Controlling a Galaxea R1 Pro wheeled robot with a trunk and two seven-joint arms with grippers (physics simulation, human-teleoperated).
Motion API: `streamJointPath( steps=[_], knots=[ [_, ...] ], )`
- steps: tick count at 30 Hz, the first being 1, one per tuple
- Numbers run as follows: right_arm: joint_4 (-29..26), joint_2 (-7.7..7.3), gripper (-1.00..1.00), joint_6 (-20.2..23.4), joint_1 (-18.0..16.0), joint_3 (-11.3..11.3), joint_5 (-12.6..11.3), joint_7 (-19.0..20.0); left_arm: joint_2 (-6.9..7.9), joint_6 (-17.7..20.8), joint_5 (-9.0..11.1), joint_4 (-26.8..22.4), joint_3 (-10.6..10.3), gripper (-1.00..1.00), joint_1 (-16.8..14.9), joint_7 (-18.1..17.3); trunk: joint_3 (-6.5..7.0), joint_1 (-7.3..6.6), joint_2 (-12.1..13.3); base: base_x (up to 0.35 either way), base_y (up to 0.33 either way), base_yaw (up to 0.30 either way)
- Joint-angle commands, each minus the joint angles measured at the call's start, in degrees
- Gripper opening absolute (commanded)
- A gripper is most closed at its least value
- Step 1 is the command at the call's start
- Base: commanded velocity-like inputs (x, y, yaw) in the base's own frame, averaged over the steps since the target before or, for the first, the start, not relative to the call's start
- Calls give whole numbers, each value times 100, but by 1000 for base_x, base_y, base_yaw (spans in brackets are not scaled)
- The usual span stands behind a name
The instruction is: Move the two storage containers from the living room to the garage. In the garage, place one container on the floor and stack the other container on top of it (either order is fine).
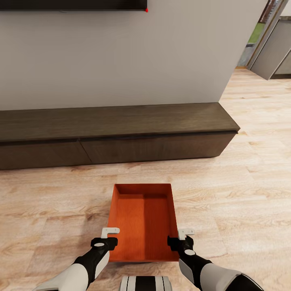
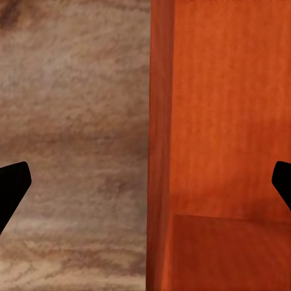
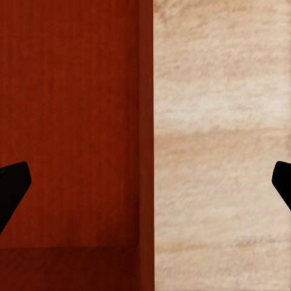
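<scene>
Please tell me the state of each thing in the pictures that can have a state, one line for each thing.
storage container: upright, open-top, empty, on the wood floor.
left gripper: open, astride the container's left wall, not clamped.
right gripper: open, astride the container's right wall, not clamped.
low cabinet: drawers shut, top bare.

I find nothing to read anywhere in front of me. The storage container [image 1: 143, 220] between my hands has plain orange-red walls with no label, number or brand, and up close through both wrist cameras its wall is just as bare. The long dark cabinet [image 1: 113, 133] on the far side carries no lettering, and neither does the wall [image 1: 121, 52] above it. The black TV [image 1: 72, 4] at the far top shows no logo I can make out.
</scene>
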Motion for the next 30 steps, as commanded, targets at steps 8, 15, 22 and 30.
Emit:
streamJointPath(
  steps=[8,15,22,30],
  knots=[
    [7,2,100,-14,-2,49,-47,-14,-5,25,-59,-11,46,100,0,6,-3,-1,-1,0,0,0],
    [6,2,100,-16,-2,49,-47,-14,-5,25,-59,-10,46,100,0,6,-111,131,-242,0,0,0],
    [8,2,100,-18,-2,49,-47,-10,-9,30,-59,-30,42,100,0,4,-111,131,-242,0,0,0],
    [10,2,100,-20,-2,49,-55,-17,-6,33,-59,-46,46,100,0,-8,-111,131,-242,0,0,0]
  ],
)
